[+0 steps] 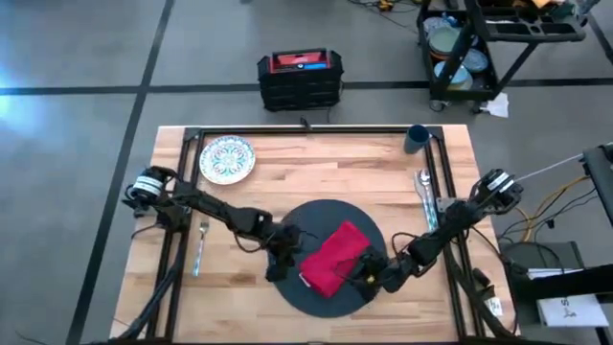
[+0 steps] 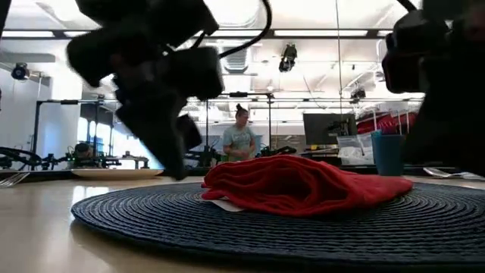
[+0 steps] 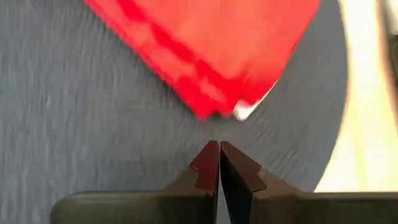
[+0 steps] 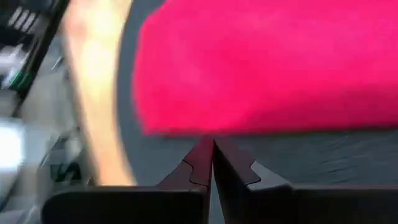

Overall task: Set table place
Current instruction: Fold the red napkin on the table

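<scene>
Two grippers sit low over the round mat [image 1: 316,218], one on each side of the red napkin [image 1: 335,257] lying on it: left gripper [image 3: 219,149] and right gripper [image 4: 213,146], both with fingers pressed together, holding nothing; plate [image 1: 227,158] and cup [image 1: 418,139] stand at the table's [image 1: 316,168] far edge

Robotics lab or workshop: concrete floor [image 1: 77,57], monitor [image 2: 328,129] on benches, equipment cart [image 1: 479,48], person [image 2: 240,139] standing behind.

Grey concrete floor [image 1: 77,57] — a black-and-red case [image 1: 300,79] on it, cart [image 1: 479,43] nearby; ceiling lights [image 2: 227,15] overhead.
</scene>
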You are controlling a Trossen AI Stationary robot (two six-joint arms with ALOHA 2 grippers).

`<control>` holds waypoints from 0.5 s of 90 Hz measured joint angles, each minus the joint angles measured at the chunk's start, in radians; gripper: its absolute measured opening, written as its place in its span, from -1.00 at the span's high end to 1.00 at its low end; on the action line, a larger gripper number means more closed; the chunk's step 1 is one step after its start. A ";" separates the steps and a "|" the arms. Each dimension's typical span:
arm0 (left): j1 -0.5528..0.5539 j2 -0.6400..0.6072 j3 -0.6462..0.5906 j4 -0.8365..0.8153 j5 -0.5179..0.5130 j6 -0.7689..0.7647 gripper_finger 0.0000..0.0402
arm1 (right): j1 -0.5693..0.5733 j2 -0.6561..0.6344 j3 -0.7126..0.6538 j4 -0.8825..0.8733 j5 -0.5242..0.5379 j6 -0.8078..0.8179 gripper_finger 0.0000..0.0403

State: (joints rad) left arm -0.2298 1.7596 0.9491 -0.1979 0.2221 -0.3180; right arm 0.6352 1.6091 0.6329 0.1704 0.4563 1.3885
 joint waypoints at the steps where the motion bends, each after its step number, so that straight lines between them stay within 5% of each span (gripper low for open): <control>1: -0.001 0.000 -0.002 -0.001 0.000 -0.002 1.00 | -0.001 -0.008 -0.001 -0.022 0.014 0.008 1.00; 18: -0.011 0.000 -0.027 0.005 -0.003 -0.035 1.00 | 0.000 -0.140 -0.098 -0.105 0.009 0.051 0.92; 45: -0.010 0.027 -0.027 0.074 0.000 -0.040 1.00 | -0.013 -0.331 -0.276 -0.106 0.068 0.209 0.49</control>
State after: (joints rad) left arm -0.2398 1.7866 0.9218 -0.1242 0.2220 -0.3579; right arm 0.6219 1.2782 0.3573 0.0647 0.5242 1.5978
